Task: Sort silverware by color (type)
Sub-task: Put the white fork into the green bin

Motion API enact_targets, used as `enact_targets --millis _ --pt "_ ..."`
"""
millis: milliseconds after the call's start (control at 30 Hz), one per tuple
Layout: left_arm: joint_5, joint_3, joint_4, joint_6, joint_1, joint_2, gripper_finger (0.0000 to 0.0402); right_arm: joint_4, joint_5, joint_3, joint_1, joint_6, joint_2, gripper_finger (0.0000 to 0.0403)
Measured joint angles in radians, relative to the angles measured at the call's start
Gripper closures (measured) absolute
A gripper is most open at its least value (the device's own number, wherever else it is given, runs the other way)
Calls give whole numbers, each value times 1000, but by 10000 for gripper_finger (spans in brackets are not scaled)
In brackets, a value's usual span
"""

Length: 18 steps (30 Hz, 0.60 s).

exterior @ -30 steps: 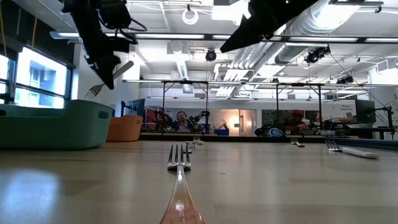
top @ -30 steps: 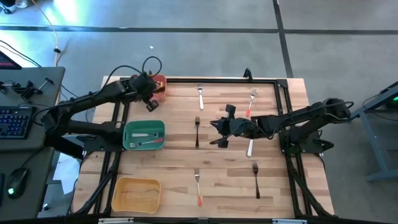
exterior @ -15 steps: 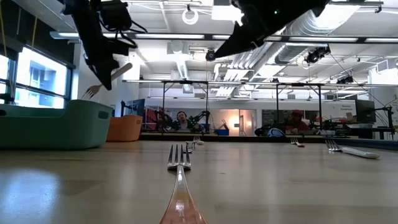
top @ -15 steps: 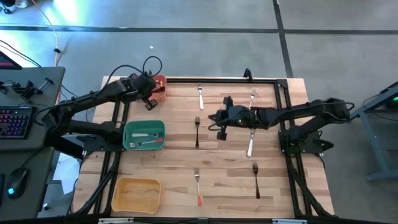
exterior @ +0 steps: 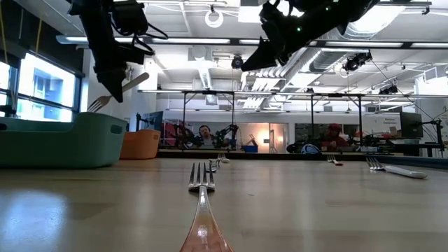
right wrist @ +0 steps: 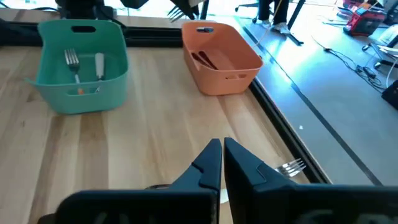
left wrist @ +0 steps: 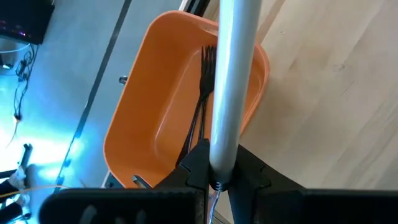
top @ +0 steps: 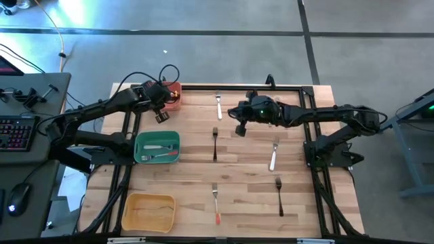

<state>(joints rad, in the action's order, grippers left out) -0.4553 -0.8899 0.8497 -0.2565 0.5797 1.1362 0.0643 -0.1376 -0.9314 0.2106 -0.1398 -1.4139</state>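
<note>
On the left of the table stand three bins. The yellow bin (top: 148, 211) seems to hold one piece, but I cannot tell which kind. The green bin (top: 157, 148) holds two pieces, a fork and one with a white handle. The orange bin (left wrist: 180, 99) holds at least one black fork (left wrist: 200, 106). So I judge that about four pieces are sorted.

The left gripper (top: 161, 110) hangs in the air just beside the orange bin, clamped on a white-handled fork (left wrist: 230, 81). In the left wrist view, its handle stands up between the fingers and crosses over the orange bin.

Six pieces are left on the wood: a black fork (top: 215, 142), a silver one (top: 218, 105) at the far edge, an orange-handled fork (top: 215, 202) at the near edge, a white-handled one (top: 273, 155), and a second black fork (top: 279, 194); another orange-handled fork lies under the right arm.

The right gripper (top: 239, 120) hovers above the far middle of the table, fingers together and holding nothing. The silver piece is near it, the black fork a little nearer the front.
</note>
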Motion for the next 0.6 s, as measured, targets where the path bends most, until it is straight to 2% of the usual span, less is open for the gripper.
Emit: enact_targets --millis 133,300,600 --pt "0 0 0 -12 0 0 383 0 2 0 1 0 0 403" --pt "0 0 0 -40 0 0 383 0 75 0 1 0 0 403" --pt "9 0 2 -10 0 0 383 -14 79 0 3 -33 0 403"
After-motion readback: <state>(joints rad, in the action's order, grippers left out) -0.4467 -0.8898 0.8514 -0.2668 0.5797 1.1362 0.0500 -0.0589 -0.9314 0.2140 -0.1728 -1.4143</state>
